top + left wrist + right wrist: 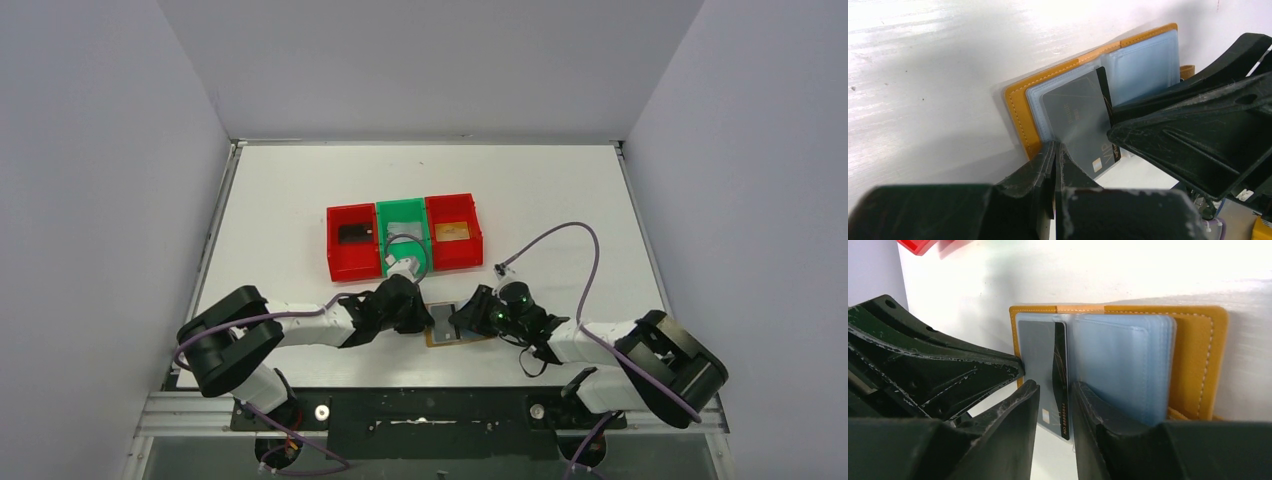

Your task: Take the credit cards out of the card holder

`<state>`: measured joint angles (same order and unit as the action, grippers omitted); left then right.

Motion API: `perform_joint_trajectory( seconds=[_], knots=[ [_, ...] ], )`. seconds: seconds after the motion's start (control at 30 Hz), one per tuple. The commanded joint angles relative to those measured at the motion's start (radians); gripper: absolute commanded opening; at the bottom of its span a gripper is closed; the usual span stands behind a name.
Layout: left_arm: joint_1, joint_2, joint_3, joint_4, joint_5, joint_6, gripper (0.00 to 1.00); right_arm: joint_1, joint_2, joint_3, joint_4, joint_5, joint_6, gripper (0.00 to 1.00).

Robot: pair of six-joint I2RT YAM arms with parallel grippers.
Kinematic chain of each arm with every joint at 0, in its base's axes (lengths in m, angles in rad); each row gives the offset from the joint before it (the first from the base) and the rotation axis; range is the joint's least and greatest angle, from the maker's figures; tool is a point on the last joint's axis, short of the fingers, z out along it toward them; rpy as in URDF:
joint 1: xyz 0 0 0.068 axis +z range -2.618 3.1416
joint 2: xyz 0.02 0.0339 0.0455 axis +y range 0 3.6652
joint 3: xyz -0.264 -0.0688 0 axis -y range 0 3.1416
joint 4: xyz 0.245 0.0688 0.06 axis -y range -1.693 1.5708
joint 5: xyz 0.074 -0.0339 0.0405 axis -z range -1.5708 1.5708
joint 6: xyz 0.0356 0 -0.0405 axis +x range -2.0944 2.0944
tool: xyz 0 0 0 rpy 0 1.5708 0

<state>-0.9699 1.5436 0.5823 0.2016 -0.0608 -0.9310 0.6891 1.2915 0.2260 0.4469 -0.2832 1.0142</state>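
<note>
White worktop point(560, 190) carries the tan leather folding card holder point(1198, 355), open, near the arms; a thin dark-grey card point(1073, 110) juts from its pale sleeve. Now the right gripper point(1054, 392) has its jaws spread astride that card; the left gripper point(1054, 160) has its jaws pressed together at the holder's edge.

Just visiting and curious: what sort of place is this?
Probably a robot test booth: white table walled by blank grey panels, two robot arms bolted at its near edge, and plastic bins.

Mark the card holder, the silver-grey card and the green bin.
card holder point(1198, 360), right wrist view, tan cover's right flap
silver-grey card point(1073, 115), left wrist view, middle of face
green bin point(401, 205), top external view, far rim
</note>
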Motion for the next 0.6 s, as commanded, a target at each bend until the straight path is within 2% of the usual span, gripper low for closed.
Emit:
perform_joint_trajectory(
  seconds=[0.0,0.27,0.37,0.57],
  knots=[
    [-0.015,0.061,-0.066,-0.104,0.022,0.027,0.00,0.026,0.073,0.003,0.100,-0.037,0.010,0.29],
    [-0.030,0.137,-0.133,0.012,0.034,-0.023,0.00,0.044,0.139,-0.012,0.248,-0.064,0.042,0.00],
    [-0.034,0.140,-0.133,0.011,0.025,-0.029,0.00,0.046,0.106,-0.004,0.193,-0.032,0.024,0.00],
    [-0.032,0.096,-0.140,-0.045,-0.014,-0.028,0.00,0.027,-0.061,-0.012,0.031,0.050,-0.014,0.00]
  ],
)
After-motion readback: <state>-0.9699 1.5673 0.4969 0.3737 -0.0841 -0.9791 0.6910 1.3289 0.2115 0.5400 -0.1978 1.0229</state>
